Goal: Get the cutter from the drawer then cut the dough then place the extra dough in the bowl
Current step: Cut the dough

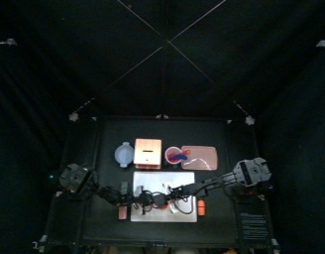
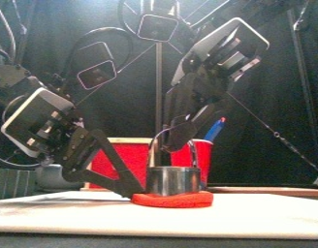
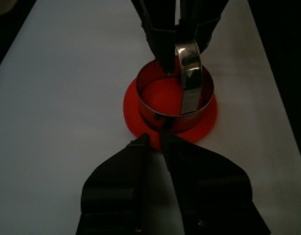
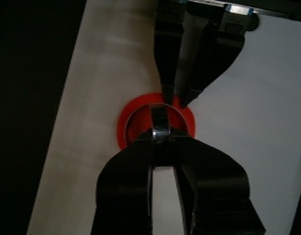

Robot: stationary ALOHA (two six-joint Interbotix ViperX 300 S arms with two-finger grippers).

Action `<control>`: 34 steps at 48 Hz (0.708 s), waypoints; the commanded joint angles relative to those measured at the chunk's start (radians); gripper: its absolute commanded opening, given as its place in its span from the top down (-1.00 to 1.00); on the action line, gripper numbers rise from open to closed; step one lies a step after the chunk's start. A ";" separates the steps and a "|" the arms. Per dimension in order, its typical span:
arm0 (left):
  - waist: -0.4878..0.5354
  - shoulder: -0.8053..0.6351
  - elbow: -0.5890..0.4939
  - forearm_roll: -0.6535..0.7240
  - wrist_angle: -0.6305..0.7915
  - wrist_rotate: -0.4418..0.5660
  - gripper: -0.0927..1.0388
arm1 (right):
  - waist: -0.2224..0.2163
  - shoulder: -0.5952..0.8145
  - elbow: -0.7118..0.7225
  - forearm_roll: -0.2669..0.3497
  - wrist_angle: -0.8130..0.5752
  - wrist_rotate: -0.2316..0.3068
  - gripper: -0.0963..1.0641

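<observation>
Seen from above, both arms meet over the white cutting board [image 1: 146,179] at the table's front; behind it stand the blue-grey bowl [image 1: 123,154], wooden box [image 1: 148,155] and pink tray [image 1: 205,149]. From the front, the round metal cutter [image 2: 174,179] sits on the red dough [image 2: 173,201]. The right gripper [image 2: 169,143] comes down from above onto its flat metal handle, and the left gripper [image 2: 125,190] slants down to the dough's edge. The left wrist view shows the left jaws drawn narrow, tips touching the dough's rim. The right wrist view shows the right jaws clamped on the cutter's handle.
</observation>
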 commanded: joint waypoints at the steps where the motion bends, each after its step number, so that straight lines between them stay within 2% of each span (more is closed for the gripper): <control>1: 0.003 0.005 -0.008 -0.002 0.012 -0.003 -0.28 | -0.002 -0.083 -0.026 -0.014 0.011 0.000 0.03; 14: 0.014 0.005 -0.008 -0.002 0.025 -0.002 -0.28 | -0.009 -0.199 0.052 -0.037 0.017 0.003 0.03; 19: 0.025 0.000 -0.008 0.000 0.028 0.003 -0.28 | -0.031 -0.239 0.109 -0.037 0.032 0.003 0.03; 34: 0.100 -0.081 0.003 0.072 0.028 0.034 -0.28 | -0.167 -0.364 0.299 -0.028 0.041 0.003 0.03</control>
